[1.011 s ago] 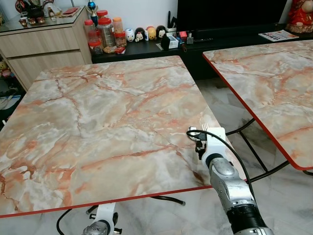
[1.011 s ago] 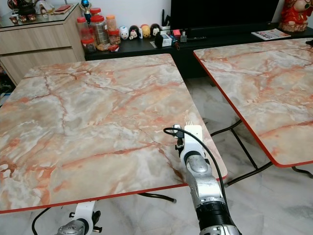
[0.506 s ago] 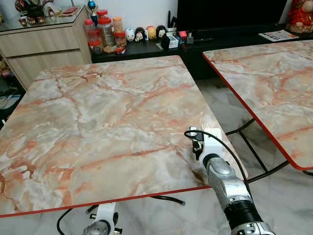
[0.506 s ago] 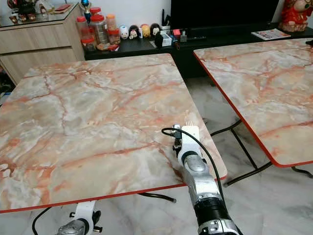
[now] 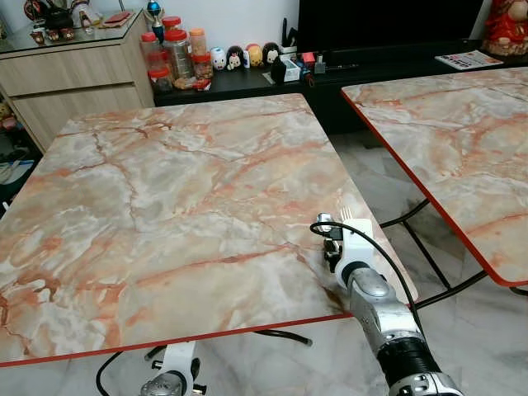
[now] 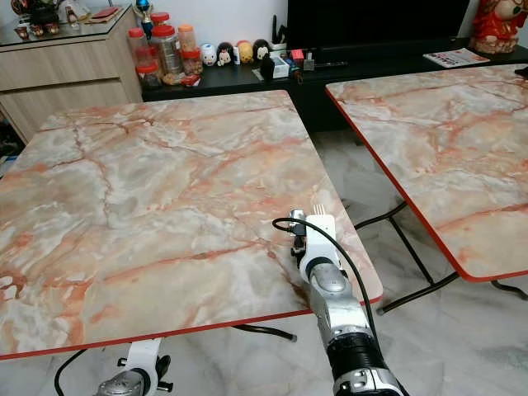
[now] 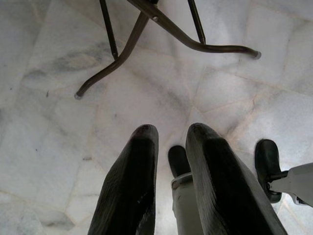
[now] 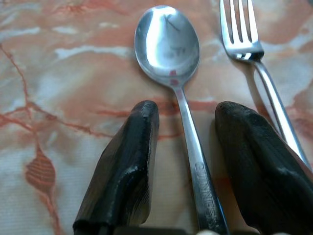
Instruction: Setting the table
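Spoon (image 8: 167, 46) flat on marble worktop (image 5: 181, 190) near its front right corner, fork (image 8: 244, 36) just beside it. Right gripper (image 8: 186, 117) low over spoon handle, jaws released, 1 finger either side. Left gripper (image 7: 168, 134) hanging under worktop above tiled floor (image 7: 58, 98), jaws slightly parted, empty.

Jars (image 5: 173, 54), small figurines (image 5: 243, 56), perhaps a magazine (image 5: 469, 59)
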